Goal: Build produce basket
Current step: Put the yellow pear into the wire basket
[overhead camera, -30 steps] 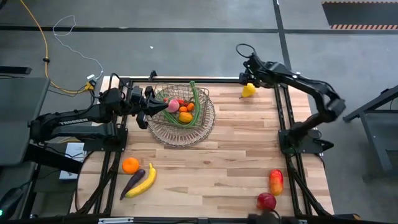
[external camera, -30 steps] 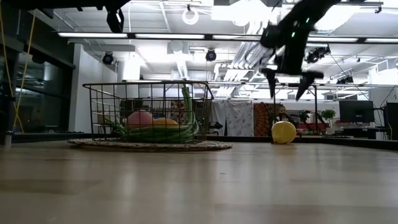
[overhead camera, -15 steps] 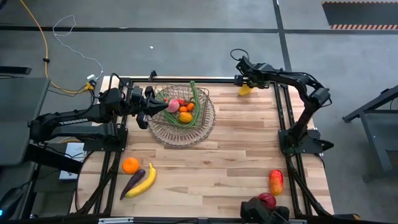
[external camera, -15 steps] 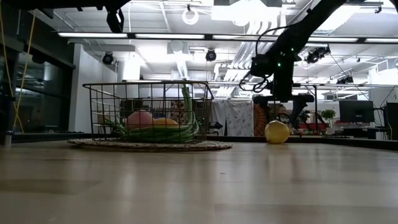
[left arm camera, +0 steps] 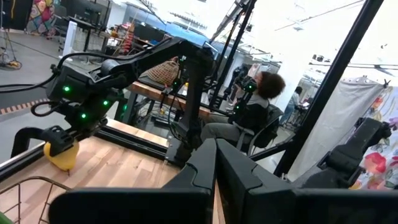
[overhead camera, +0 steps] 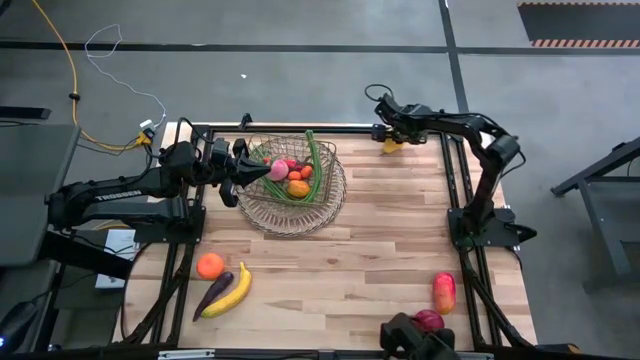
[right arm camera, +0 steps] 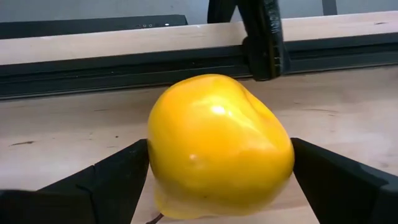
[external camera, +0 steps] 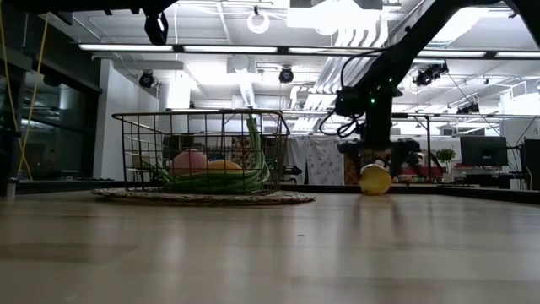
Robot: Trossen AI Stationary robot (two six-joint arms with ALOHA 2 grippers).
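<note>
Table (overhead camera: 380,250), pale wooden planks, dark frame rails along its edges, listed from near edge to far edge in the high view

Near right corner: red apple (overhead camera: 429,320) at the table's edge; a red-and-yellow fruit (overhead camera: 443,291) just beyond it, the two close together but apart

Near left corner: orange (overhead camera: 209,265); purple eggplant (overhead camera: 214,293) and yellow banana (overhead camera: 232,291) lying side by side, touching along their length, just beside the orange

Middle left: wire basket (overhead camera: 255,208), square-cornered, standing on a flat woven mat (external camera: 202,198); inside it long green beans (overhead camera: 315,165) propped against the wall and reaching above the rim, a pink-red fruit (overhead camera: 277,171), a red piece and orange pieces heaped together; contents fill only part of the basket

Left gripper (overhead camera: 262,168): poised over the basket's left rim, above the pile; fingers (left arm camera: 205,171) pressed together with nothing between them

Far right corner: yellow lemon (overhead camera: 390,146), resting on the wood just beside the far frame rail, well apart from the basket

Right gripper (overhead camera: 386,136): lowered onto the lemon, fingers (right arm camera: 118,174) spread wide, one on each side of the fruit, flanking it; whether they touch the peel cannot be told; lemon sits on the table, not lifted

Beyond the table: a person (left arm camera: 252,109) seated in the room
</note>
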